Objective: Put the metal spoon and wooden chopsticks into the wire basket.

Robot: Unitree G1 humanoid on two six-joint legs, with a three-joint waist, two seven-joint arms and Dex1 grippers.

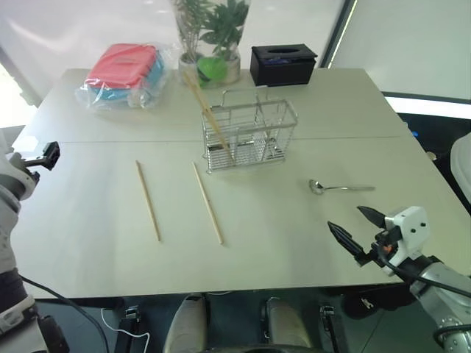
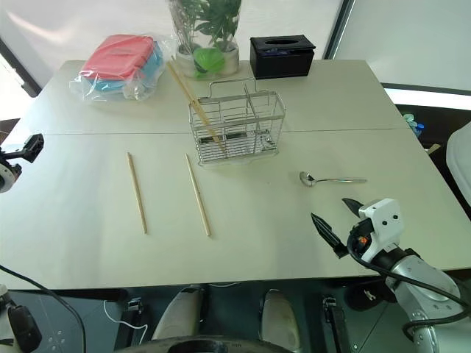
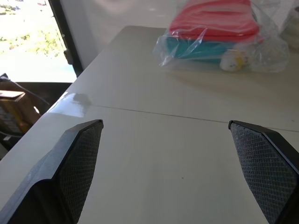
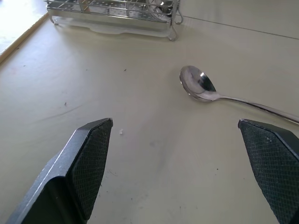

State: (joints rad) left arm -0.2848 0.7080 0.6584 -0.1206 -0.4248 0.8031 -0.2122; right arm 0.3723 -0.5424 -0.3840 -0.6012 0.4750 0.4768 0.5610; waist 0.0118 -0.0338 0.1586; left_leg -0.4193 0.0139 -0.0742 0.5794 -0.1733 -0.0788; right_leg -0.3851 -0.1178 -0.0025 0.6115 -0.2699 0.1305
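Tabletop (image 1: 309, 110): pale, wide, with a thin seam running left to right across the middle.
Wire basket (image 1: 250, 136): stood upright just nearer than the seam, near the centre; loop handle on top.
Chopsticks in basket (image 1: 206, 110): pale wood, leaning out of the left compartment toward the far left; could not tell how many.
Left loose chopstick (image 1: 147, 200): lay flat on the near half, left of centre, running near to far.
Right loose chopstick (image 1: 207, 202): lay flat beside the first, roughly parallel, well apart from it, its far end close to the basket's near left corner.
Metal spoon (image 1: 338, 187): lay flat to the near right of the basket, bowl toward the left, handle pointing right; apart from the basket.
Right end effector (image 1: 357, 228): hovered over the near right edge, just nearer than the spoon; fingers (image 4: 88, 172) spread wide apart, holding nothing.
Left end effector (image 3: 173, 172): held at the far left edge; fingers (image 3: 77, 172) spread wide apart, empty.
Plastic bag (image 1: 125, 73): clear, at the far left, red and teal items inside.
Potted plant (image 1: 210, 37): at the far edge, behind the basket.
Black tissue box (image 1: 282, 65): just right of the plant.
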